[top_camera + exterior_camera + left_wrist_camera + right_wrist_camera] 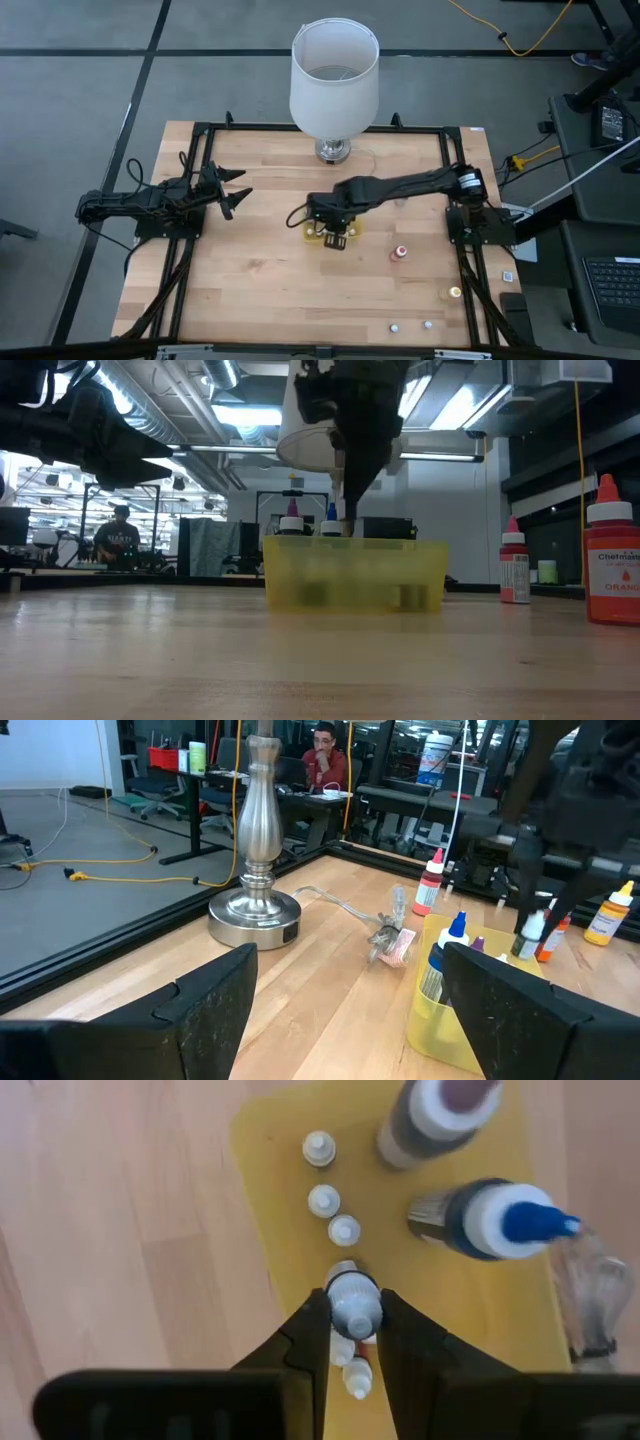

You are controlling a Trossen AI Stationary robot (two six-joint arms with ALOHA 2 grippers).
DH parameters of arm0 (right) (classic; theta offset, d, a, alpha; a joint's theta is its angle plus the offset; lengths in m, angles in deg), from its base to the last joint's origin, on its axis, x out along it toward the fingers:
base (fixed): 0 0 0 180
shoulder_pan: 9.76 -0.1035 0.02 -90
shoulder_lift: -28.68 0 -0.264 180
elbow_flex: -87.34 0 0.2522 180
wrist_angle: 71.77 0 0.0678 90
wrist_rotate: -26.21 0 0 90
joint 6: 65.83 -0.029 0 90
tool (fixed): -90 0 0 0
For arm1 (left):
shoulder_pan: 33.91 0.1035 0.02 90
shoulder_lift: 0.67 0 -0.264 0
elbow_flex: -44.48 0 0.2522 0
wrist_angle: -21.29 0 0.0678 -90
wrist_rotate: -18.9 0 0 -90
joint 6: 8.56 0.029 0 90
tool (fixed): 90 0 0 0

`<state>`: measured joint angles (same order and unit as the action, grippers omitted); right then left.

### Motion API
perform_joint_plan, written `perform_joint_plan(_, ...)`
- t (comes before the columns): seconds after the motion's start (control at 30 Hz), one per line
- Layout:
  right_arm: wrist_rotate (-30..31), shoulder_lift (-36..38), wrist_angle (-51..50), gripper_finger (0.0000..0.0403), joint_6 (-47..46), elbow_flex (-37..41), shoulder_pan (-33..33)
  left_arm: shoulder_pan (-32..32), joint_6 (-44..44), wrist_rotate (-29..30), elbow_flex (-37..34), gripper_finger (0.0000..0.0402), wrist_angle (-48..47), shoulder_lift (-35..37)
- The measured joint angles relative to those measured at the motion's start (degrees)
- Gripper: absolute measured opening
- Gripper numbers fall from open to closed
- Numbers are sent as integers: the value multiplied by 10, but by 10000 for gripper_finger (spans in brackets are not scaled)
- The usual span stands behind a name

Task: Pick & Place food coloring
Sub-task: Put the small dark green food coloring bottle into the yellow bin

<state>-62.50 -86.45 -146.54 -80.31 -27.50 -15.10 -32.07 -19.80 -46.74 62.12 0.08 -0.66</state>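
Now bottle [354, 1302] upright, tip up, between right fingers [310, 1342].

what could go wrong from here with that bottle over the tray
The right gripper pinches a small bottle only near its top, so it might slip or tilt. Other small bottles stand crowded in the yellow tray; lowering it could knock them or the blue-tipped bottle over.

Pale wooden table [250, 270] filling the frame's middle. At upper centre, lamp [334, 85] on its metal base. Near centre, yellow tray [318, 236]. Right of it, red-capped bottle [399, 253]; lower right, orange-topped bottle [455, 292]; near the bottom edge, two small white-topped bottles [411, 326].
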Motion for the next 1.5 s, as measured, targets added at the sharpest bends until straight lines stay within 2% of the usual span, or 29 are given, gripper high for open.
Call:
perform_joint_plan(0.43, -1, -39, 17, 71, 31, 0, 0, 0, 0, 0, 0, 313, 0, 0)
perform_joint_plan(0.77, 0, -42, 16, 71, 32, 1, 9, 0, 0, 0, 0, 313, 0, 0)
perform_joint_plan(1.5, 6, -43, 58, 73, -10, 30, 19, 0, 0, 0, 0, 311, 0, 0)
